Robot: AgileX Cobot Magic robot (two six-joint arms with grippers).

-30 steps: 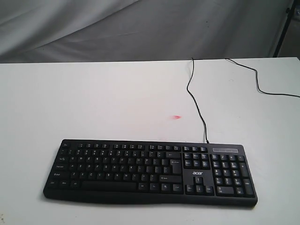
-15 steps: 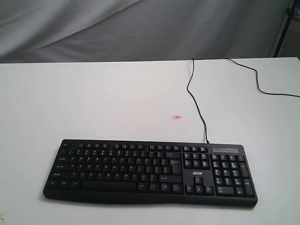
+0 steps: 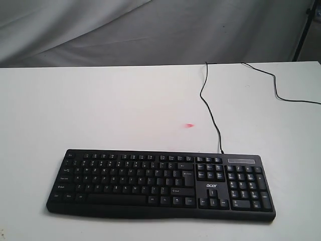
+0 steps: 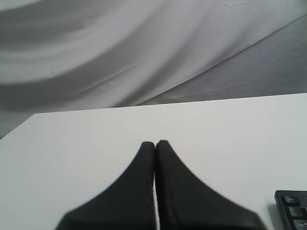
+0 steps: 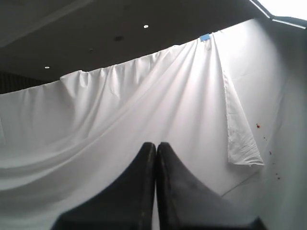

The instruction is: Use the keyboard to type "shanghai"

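The black keyboard (image 3: 160, 183) with white legends and an "acer" logo lies across the front of the white table (image 3: 100, 110); its thin black cable (image 3: 210, 108) runs toward the back. One corner of the keyboard (image 4: 292, 208) shows in the left wrist view. My left gripper (image 4: 155, 142) is shut with nothing between its black fingers, hovering over bare table beside that corner. My right gripper (image 5: 156, 143) is also shut and empty, pointing at a white backdrop sheet; no keyboard shows in its view. Neither gripper appears in the exterior view.
A second thin black cable (image 3: 281, 93) crosses the table's back right. A small pink spot (image 3: 189, 125) marks the table behind the keyboard. Grey-white draped cloth (image 3: 150, 30) hangs behind the table, and a dark stand leg (image 3: 302, 30) is at far right.
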